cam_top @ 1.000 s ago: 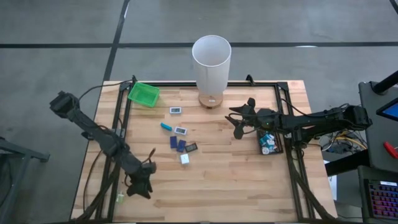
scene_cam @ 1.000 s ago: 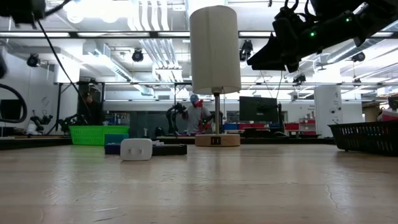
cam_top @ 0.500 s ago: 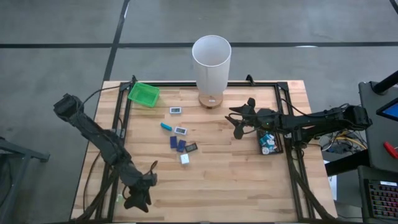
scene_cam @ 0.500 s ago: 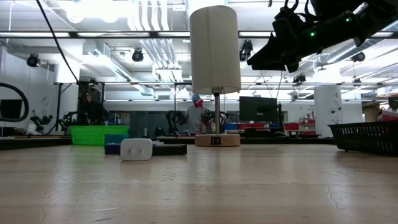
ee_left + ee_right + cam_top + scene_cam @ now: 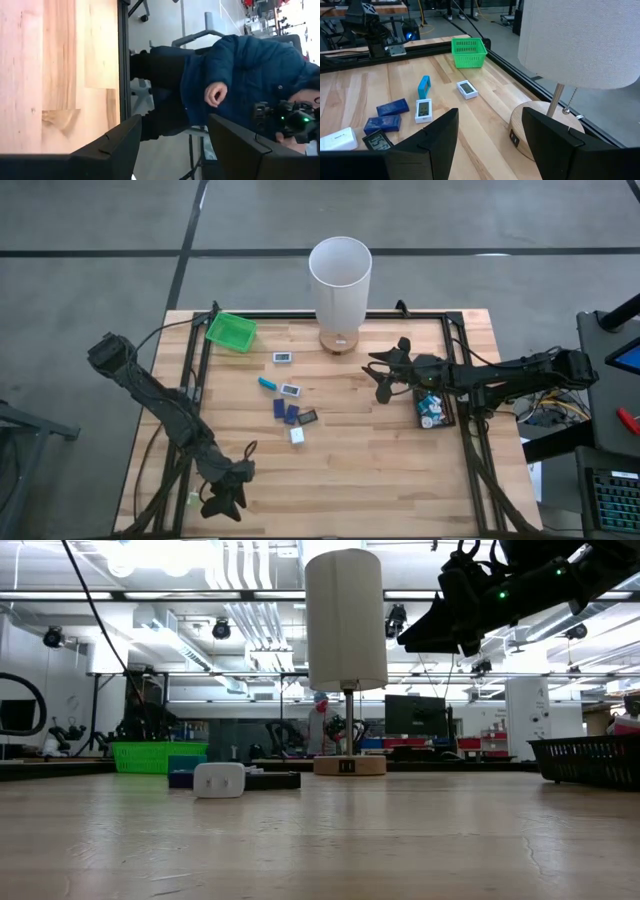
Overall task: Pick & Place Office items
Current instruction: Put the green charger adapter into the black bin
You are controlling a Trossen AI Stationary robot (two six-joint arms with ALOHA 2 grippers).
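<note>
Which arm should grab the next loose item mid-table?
Probably right: the right gripper hovers open beside the loose items, facing them. The left gripper sits at the table's near-left edge, pointing off the table.

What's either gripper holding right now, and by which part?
Nothing. The left gripper is open and empty at the table's near left edge. The right gripper is open and empty too, above the table beside the black tray, facing the office items.
</note>
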